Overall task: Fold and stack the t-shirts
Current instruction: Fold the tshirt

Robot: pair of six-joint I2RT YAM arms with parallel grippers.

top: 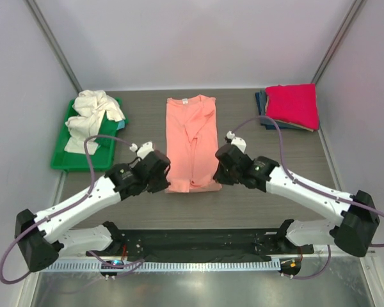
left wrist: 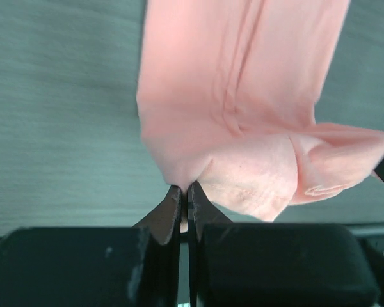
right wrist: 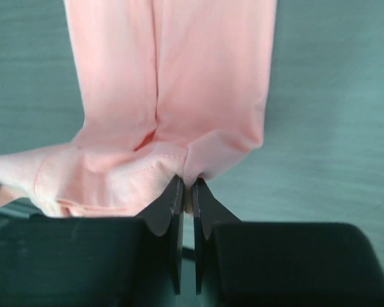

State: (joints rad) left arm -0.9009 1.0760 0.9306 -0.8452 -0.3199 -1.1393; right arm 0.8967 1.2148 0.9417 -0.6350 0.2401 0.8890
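Grey wood-grain table [top: 198, 211] carries all items. Nearest, left gripper [left wrist: 184, 192] and right gripper [right wrist: 187, 185] are each clenched on a near hem corner of the salmon-pink t-shirt [top: 192, 137], which lies lengthwise at centre, sides folded inward. Far left, cream-white t-shirt [top: 93, 112] is crumpled on green tray [top: 67, 160]. Far right, magenta-red t-shirt [top: 293, 105] sits folded atop dark blue t-shirts [top: 262, 102].

Lab test cell: white walls [top: 192, 38] enclose a grey table [top: 198, 208].

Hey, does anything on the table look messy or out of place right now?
Only the cream-white t-shirt: it lies crumpled in a heap on the green tray at left, while the salmon-pink t-shirt is laid out straight.
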